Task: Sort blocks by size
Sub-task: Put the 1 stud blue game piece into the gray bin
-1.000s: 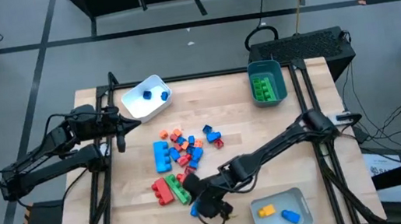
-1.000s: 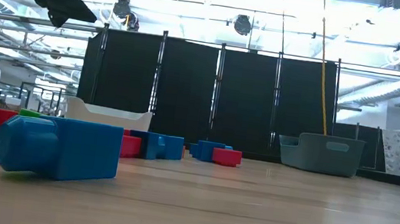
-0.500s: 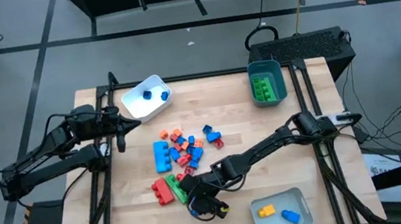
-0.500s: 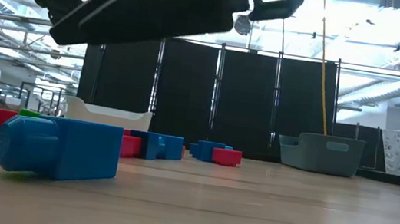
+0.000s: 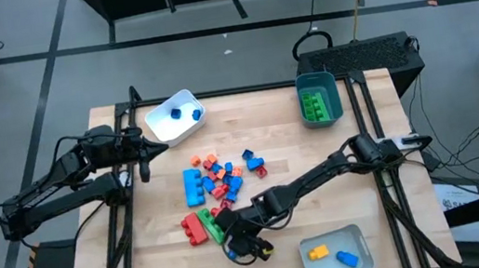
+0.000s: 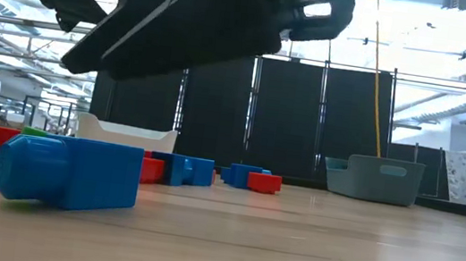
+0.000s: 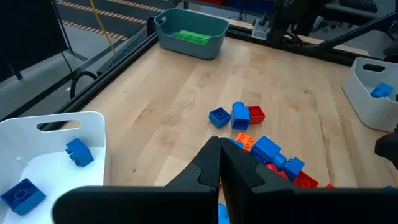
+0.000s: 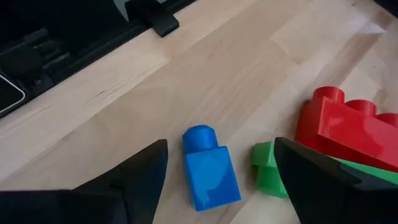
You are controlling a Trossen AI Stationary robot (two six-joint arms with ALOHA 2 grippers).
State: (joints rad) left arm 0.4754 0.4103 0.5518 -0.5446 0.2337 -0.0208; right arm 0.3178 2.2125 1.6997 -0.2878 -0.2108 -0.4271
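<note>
The blue block [image 8: 210, 168] lies on the counter [image 8: 249, 68] between the right claw [image 8: 221, 171]'s wide-spread fingers, just beside a green block [image 8: 270, 168]. Best to descend straight, centred, closing only on blue without nudging its neighbour.

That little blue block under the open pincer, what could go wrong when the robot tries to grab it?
1. The blue block lies on its side, so the right pincer, open around it, might pinch it crookedly and let it slip.
2. The green block and red block lie close beside it, so one finger could bump them and push them out of place.
</note>
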